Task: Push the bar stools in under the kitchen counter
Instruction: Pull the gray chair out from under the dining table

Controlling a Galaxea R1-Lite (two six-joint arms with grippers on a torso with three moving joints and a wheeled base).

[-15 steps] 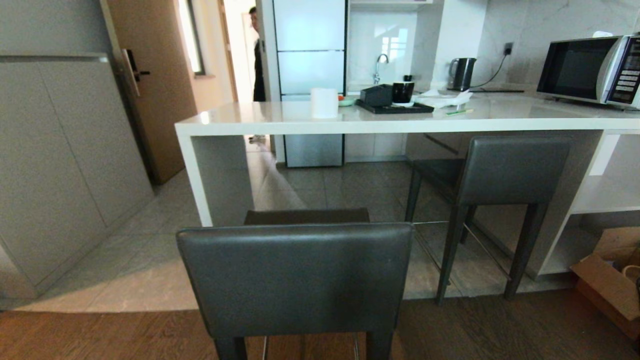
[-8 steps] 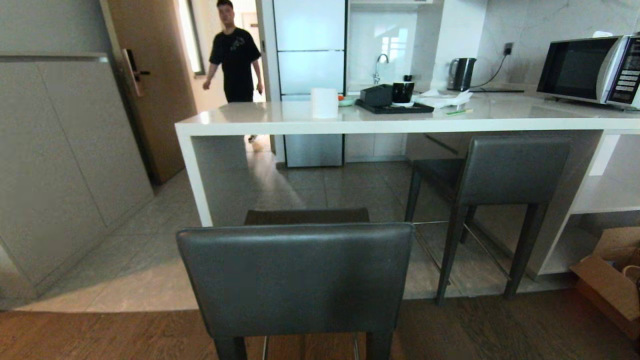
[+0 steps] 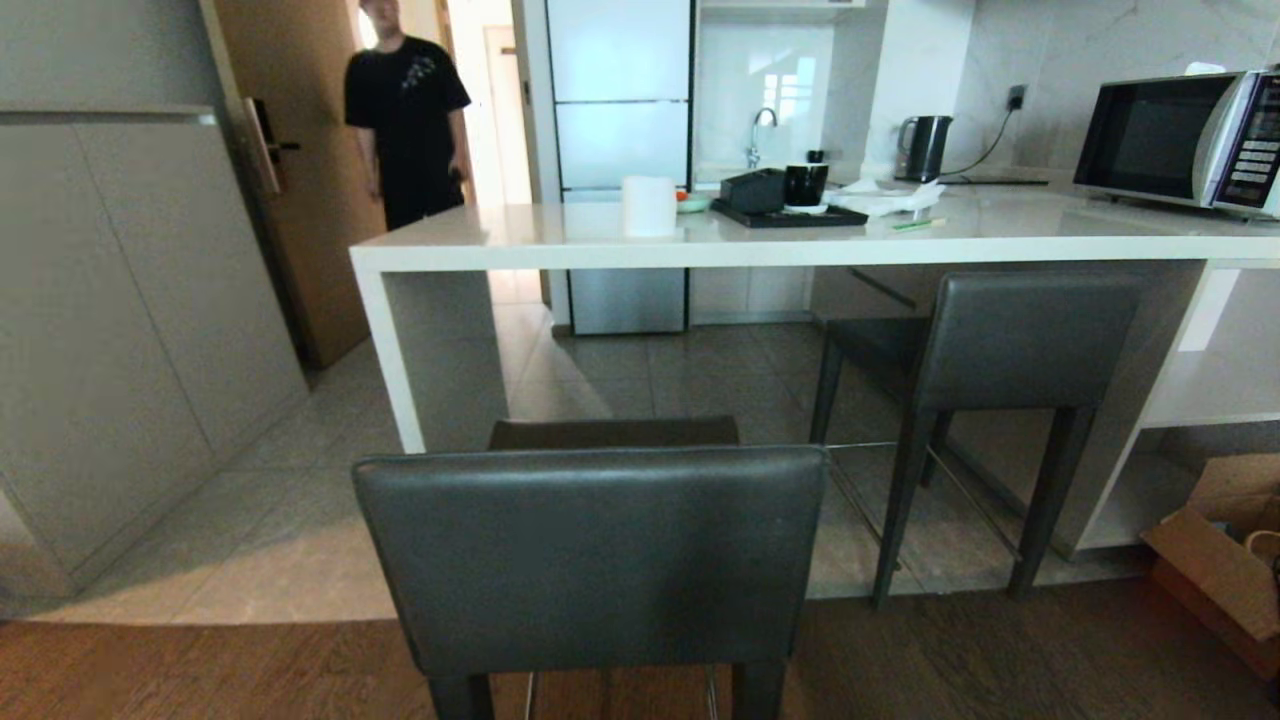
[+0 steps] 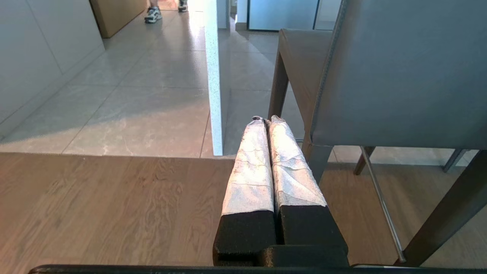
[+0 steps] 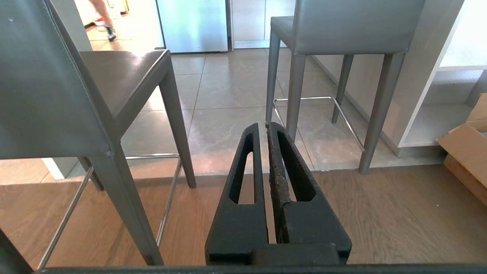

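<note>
You see two bar stools in front of you. The near stool (image 3: 590, 555) stands right before you, with its dark grey back facing you. It sits out on the floor, well apart from the bench (image 3: 800, 245), with its back legs on the wood floor (image 3: 1000, 660). Its seat is not under the bench top.

The far stool (image 3: 1000, 345) is on your right. Its seat is tucked under the white bench top and its back is close to the edge. Its legs stand on the grey tiles (image 3: 300, 500).

Your left claw (image 4: 266, 121) hangs low by the left side of the near stool. Its two white wrapped fingers (image 4: 251, 163) are pressed together, so it is closed and holds nothing. It does not touch the stool.

Your right claw (image 5: 266, 125) hangs low on the right side of the near stool, pointing at the gap between the two stools. Its black fingers (image 5: 243, 167) are closed too, with nothing in them.

On the bench top you see a white roll (image 3: 648, 205), a black tray (image 3: 790, 215) with a dark cup (image 3: 805, 185), a kettle (image 3: 922, 148) and a microwave (image 3: 1180, 140). A cardboard box (image 3: 1215, 560) sits on the floor at your right.

A person (image 3: 405, 130) in a black shirt stands by the brown door (image 3: 300, 150), behind the bench.
</note>
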